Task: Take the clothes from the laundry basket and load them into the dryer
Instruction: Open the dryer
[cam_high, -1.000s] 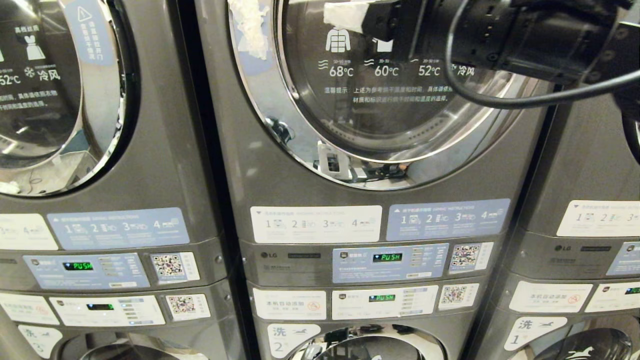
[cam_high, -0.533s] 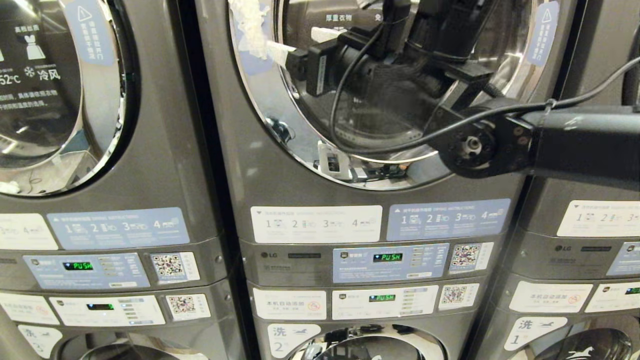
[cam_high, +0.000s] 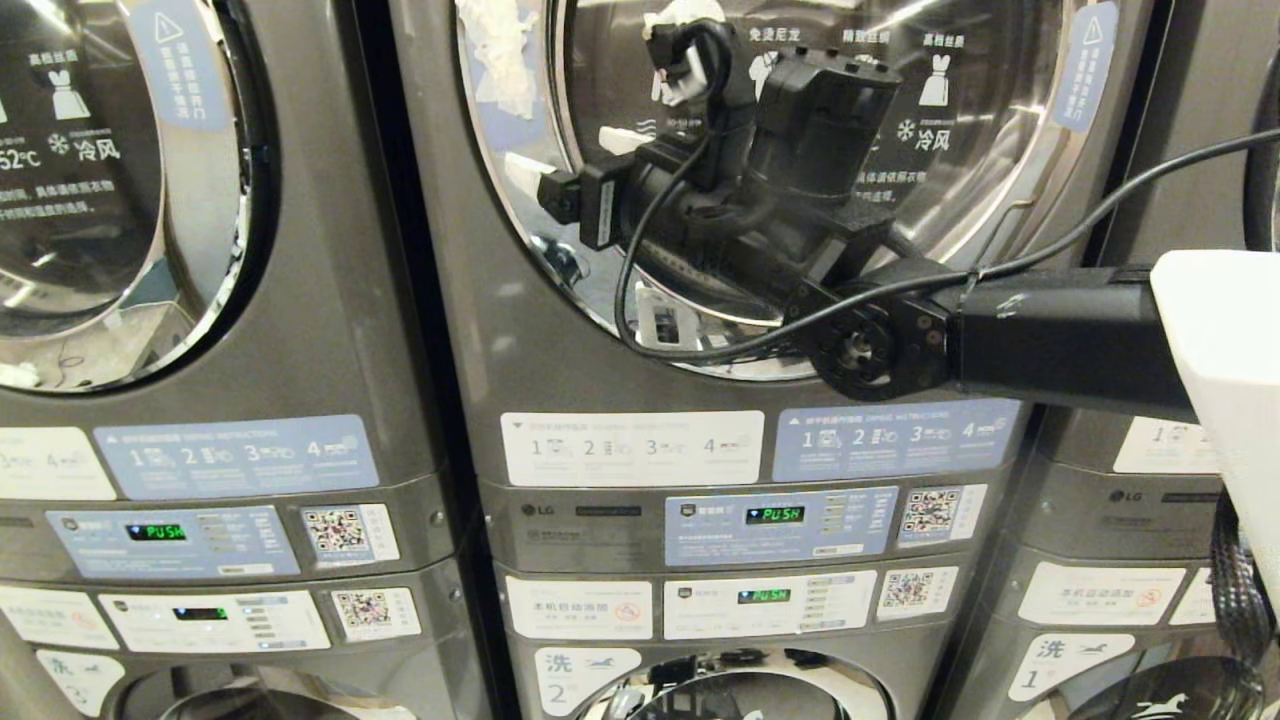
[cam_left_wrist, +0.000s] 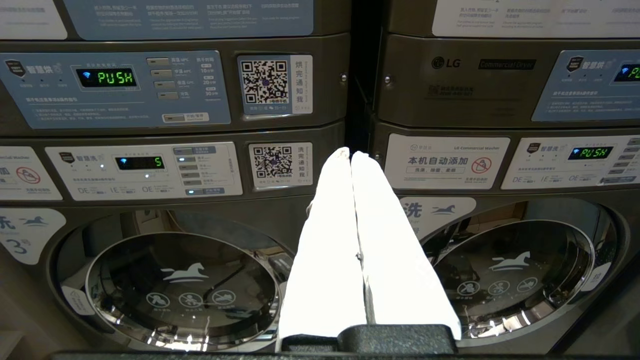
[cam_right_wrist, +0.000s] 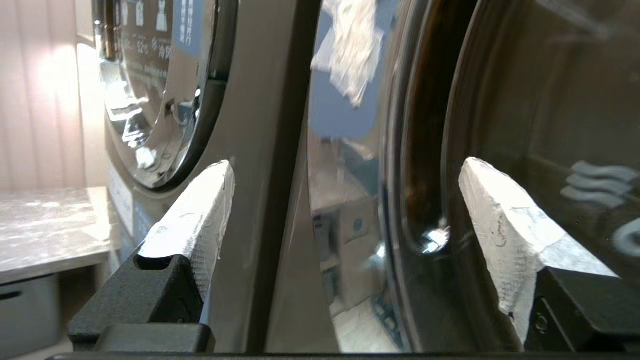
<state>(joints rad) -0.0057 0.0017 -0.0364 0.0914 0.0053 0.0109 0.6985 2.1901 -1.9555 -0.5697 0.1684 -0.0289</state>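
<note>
The dryer (cam_high: 960, 170) fills the middle of the head view, its chrome-ringed glass door closed. My right arm reaches across the door from the right. The right gripper (cam_high: 572, 155) is open at the door's left edge with nothing between its fingers. In the right wrist view the right gripper (cam_right_wrist: 346, 164) straddles the chrome ring (cam_right_wrist: 350, 200): one fingertip (cam_right_wrist: 220, 180) is over the grey front panel, the other fingertip (cam_right_wrist: 480, 185) over the glass. My left gripper (cam_left_wrist: 350, 153) is shut and empty, held low before the washers. The laundry basket and clothes are out of view.
A same-looking dryer (cam_high: 100, 200) stands to the left and another stack (cam_high: 1130, 330) to the right. Control panels (cam_high: 780, 525) run below the door, with the washer labelled 2 (cam_high: 740, 695) underneath. A torn white sticker (cam_high: 498, 50) clings to the chrome ring. A grey counter (cam_right_wrist: 45, 230) lies beyond the machines.
My right arm has swung down and to the left across the dryer door, so the gripper now sits at the door's left edge. Its fingers have spread wider.
</note>
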